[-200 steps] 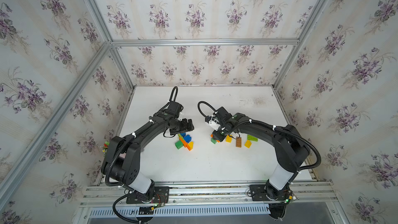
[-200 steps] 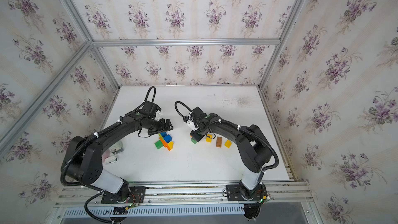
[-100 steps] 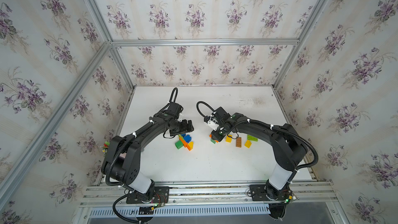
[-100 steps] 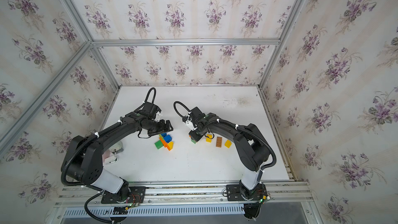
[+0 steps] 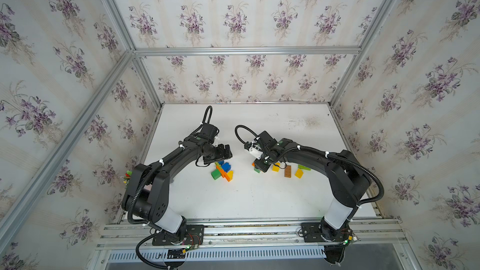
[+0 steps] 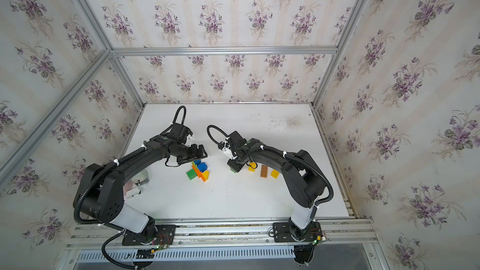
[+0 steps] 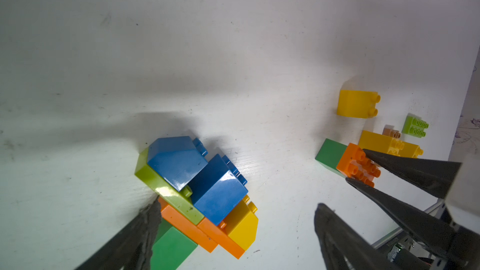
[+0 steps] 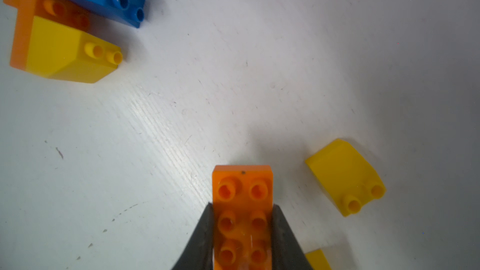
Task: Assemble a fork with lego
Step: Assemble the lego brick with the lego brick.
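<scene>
Gripping an oblong orange brick (image 8: 242, 190) by its two long sides, the right claw (image 8: 242, 206) is closed firmly on it, with the brick's studs facing the wrist camera. In the left wrist view, this orange brick (image 7: 355, 163) sits against a green brick (image 7: 330, 153) that rests on the white table (image 7: 233, 48). Whether the two are pressed together cannot be told.

In both top views the right claw (image 5: 260, 166) (image 6: 235, 164) points down near the middle of the table. A loose yellow brick (image 8: 342, 175) lies on its side just beside it. Farther along, toward the right arm's elbow, lie a brown brick (image 5: 287, 171), a second yellow brick (image 5: 299, 173) and a lime plate (image 5: 304, 167).

The left claw (image 7: 237, 205) is spread wide and holds nothing. It hangs over a brick cluster (image 7: 197, 188) of blue, lime, orange, yellow and green pieces stacked together on the table. One finger (image 7: 145, 224) ends right at the cluster's edge, though contact cannot be judged. The other finger (image 7: 335, 229) is clear of it, above bare table. In a top view, the brick cluster (image 5: 223, 171) and the held orange brick are apart, with bare table between them.
</scene>
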